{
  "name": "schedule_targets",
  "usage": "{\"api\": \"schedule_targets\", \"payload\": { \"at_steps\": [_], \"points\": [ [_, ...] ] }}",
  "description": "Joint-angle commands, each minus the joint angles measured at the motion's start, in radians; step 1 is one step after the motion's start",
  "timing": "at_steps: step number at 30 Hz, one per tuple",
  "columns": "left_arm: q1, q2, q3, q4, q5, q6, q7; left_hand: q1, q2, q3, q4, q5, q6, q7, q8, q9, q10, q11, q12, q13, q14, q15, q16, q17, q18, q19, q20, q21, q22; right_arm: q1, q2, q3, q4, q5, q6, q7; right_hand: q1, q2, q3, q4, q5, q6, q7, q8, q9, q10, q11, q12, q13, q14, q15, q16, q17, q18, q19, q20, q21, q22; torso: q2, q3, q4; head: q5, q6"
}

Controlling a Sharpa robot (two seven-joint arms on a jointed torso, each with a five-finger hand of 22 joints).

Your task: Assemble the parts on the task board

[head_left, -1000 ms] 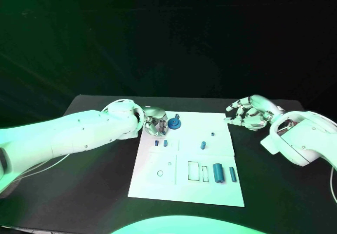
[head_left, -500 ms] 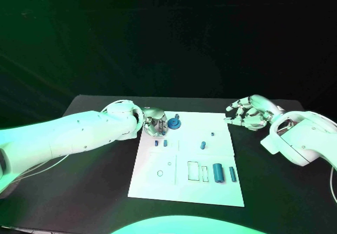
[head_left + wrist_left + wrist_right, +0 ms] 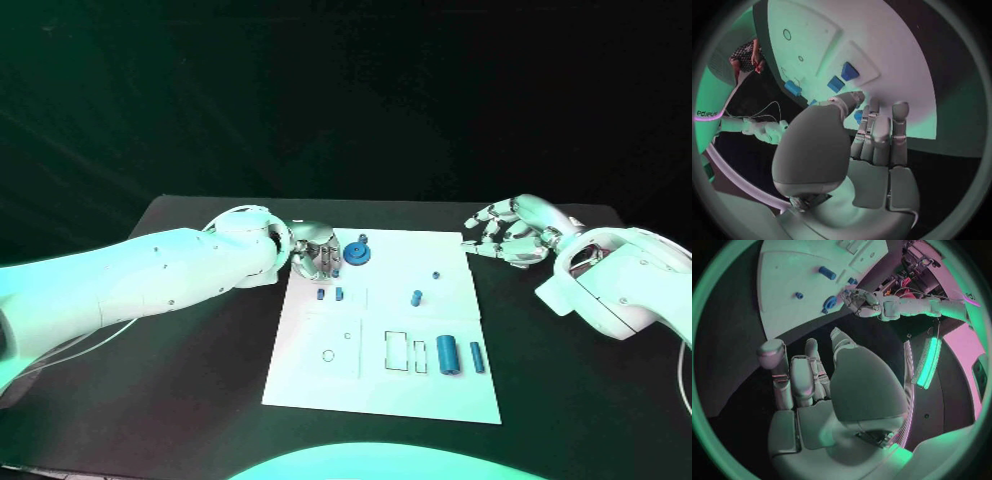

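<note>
Fingers of the left hand (image 3: 315,255) are seen curled inward at the far left corner of the task board (image 3: 378,385), but whether anything is pinched between them cannot be told, since in the left wrist view the fingertips (image 3: 856,97) are bunched together with only a scrap of blue showing just beyond them; going from the near edge of the board outward, two long blue cylinders (image 3: 449,354) are found lying flat side by side at the near right, their long axes running from near to far, next to outlined rectangular recesses; farther on, two short blue pegs (image 3: 330,294) lie close together on the left half, and a small slanted blue piece (image 3: 417,297) lies right of centre, its long axis tilted slightly off the near-far line; farther still, a round blue part (image 3: 358,253) with a short stem pointing upward is set near the far edge, just beside the left hand's fingers and on their right; it is judged that the coming move turns on this closeness, the left hand being plainly the nearer; the right hand (image 3: 508,234) is held off the board's far right corner, its fingers loosely apart and nothing held in them, well apart from every part.
</note>
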Motion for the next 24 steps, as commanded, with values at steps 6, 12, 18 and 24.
{"api": "schedule_targets", "payload": {
  "at_steps": [6,12,18,24],
  "points": [
    [-0.001,-0.030,0.007,-0.009,0.099,-0.029,0.012,0.016,0.005,0.019,-0.022,-0.002,0.025,0.013,0.005,0.011,-0.034,0.023,-0.035,0.000,-0.083,0.017,-0.063,-0.153,0.009,-0.098,0.006,-0.074,-0.102,-0.002,0.019,-0.002,-0.032,-0.155,0.077,0.019,0.116,-0.061,0.206,-0.006,-0.068,0.082,-0.007,0.027,-0.011,0.091,-0.010,-0.301,-0.255,0.036,-0.006,0.056,0.070,-0.016,0.047,-0.013,0.111,0.070,0.000,-0.0004,-0.0007,-0.011,0.004],
    [0.006,-0.074,0.022,-0.012,0.334,-0.081,0.059,0.014,0.006,0.021,-0.037,-0.002,0.026,0.027,-0.004,0.015,-0.071,0.039,-0.040,0.003,-0.245,0.030,-0.210,-0.397,0.013,-0.160,0.018,-0.121,-0.133,-0.015,0.056,-0.003,-0.073,-0.326,0.105,0.036,0.108,-0.091,0.274,-0.020,-0.086,0.123,-0.021,0.037,-0.013,0.120,-0.014,-0.393,-0.331,0.038,-0.009,0.054,0.063,-0.020,0.052,-0.019,0.135,0.092,-0.001,0.0005,-0.0007,-0.033,0.008],
    [0.017,-0.127,0.028,0.013,0.733,-0.137,0.164,0.012,0.017,0.017,-0.049,-0.002,0.034,0.038,-0.010,0.019,-0.094,0.048,-0.029,0.003,-0.288,0.037,-0.311,-0.452,0.013,-0.195,0.026,-0.165,-0.155,-0.032,0.110,-0.005,-0.122,-0.483,0.140,0.032,0.092,-0.109,0.304,-0.030,-0.092,0.131,-0.027,0.038,-0.014,0.120,-0.014,-0.447,-0.374,0.038,-0.007,0.054,0.062,-0.019,0.047,-0.020,0.126,0.097,0.000,0.0017,0.0006,-0.044,0.012],
    [0.020,-0.162,0.029,0.070,1.099,-0.182,0.258,0.004,0.031,0.010,-0.049,-0.002,0.036,0.039,-0.014,0.020,-0.082,0.047,-0.011,0.008,-0.282,0.037,-0.334,-0.466,0.014,-0.195,0.027,-0.177,-0.163,-0.053,0.165,-0.007,-0.167,-0.581,0.168,0.012,0.070,-0.123,0.317,-0.036,-0.096,0.129,-0.019,0.034,-0.017,0.106,-0.003,-0.488,-0.408,0.034,0.001,0.049,0.054,-0.017,0.040,-0.015,0.111,0.097,0.001,-0.0006,0.0012,-0.051,0.015]
  ]
}}
